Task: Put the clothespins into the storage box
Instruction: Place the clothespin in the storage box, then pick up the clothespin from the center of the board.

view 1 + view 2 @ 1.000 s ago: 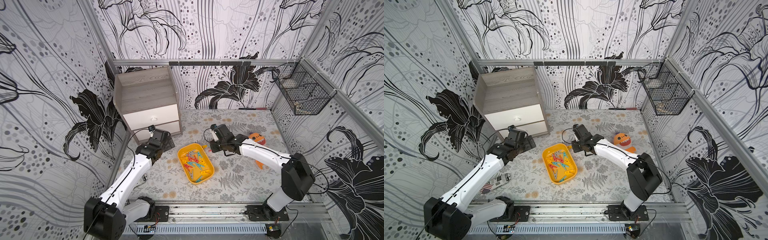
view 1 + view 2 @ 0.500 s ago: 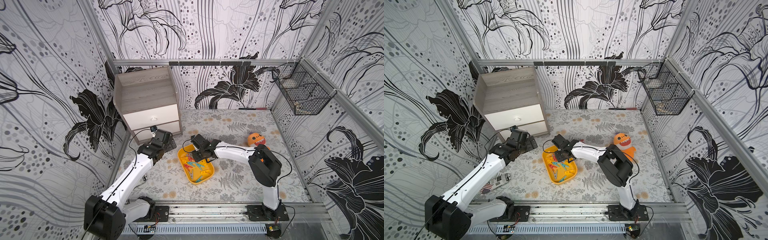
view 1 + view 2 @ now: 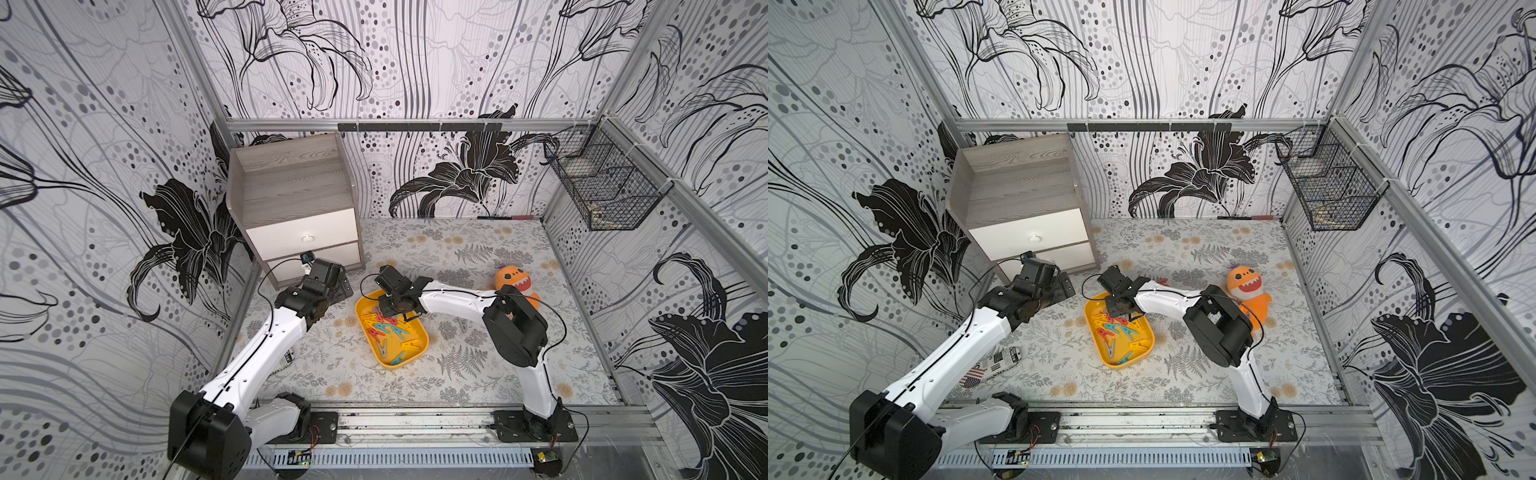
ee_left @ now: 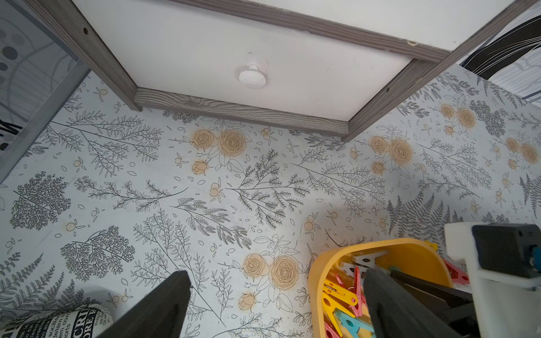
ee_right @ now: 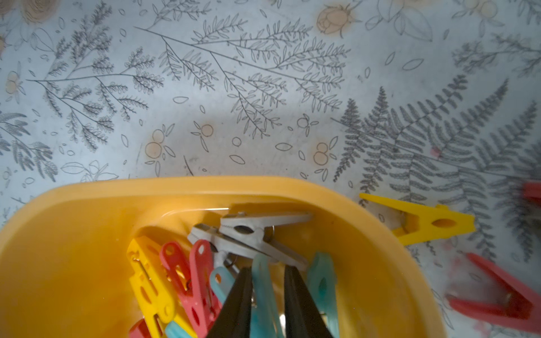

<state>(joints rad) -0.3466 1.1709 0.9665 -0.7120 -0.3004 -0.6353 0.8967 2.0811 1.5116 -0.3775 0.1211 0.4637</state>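
Observation:
The yellow-orange storage box (image 3: 424,337) (image 3: 1151,337) lies mid-table with several clothespins (image 3: 390,332) (image 3: 1121,332) in red, yellow, teal and grey inside. My right gripper (image 5: 268,267) (image 3: 390,311) hangs over the box's far end. Its jaws stand a little apart, with one leg of a teal clothespin (image 5: 263,281) loose between them and a gap beside it. Outside the box rim (image 5: 175,184) lie a yellow clothespin (image 5: 424,222) and a red clothespin (image 5: 497,295). My left gripper (image 4: 276,273) (image 3: 338,289) is wide open and empty, left of the box above bare table.
The grey wood drawer cabinet (image 3: 291,199) stands close behind the left gripper. An orange plush toy (image 3: 513,282) sits right of the box, behind the right arm. A black wire basket (image 3: 602,187) hangs on the right wall. A rolled printed cloth (image 3: 1000,361) lies at front left.
My right arm has swung left from the table near the plush toy to over the box, and its jaws have parted slightly. The left arm has stayed still.

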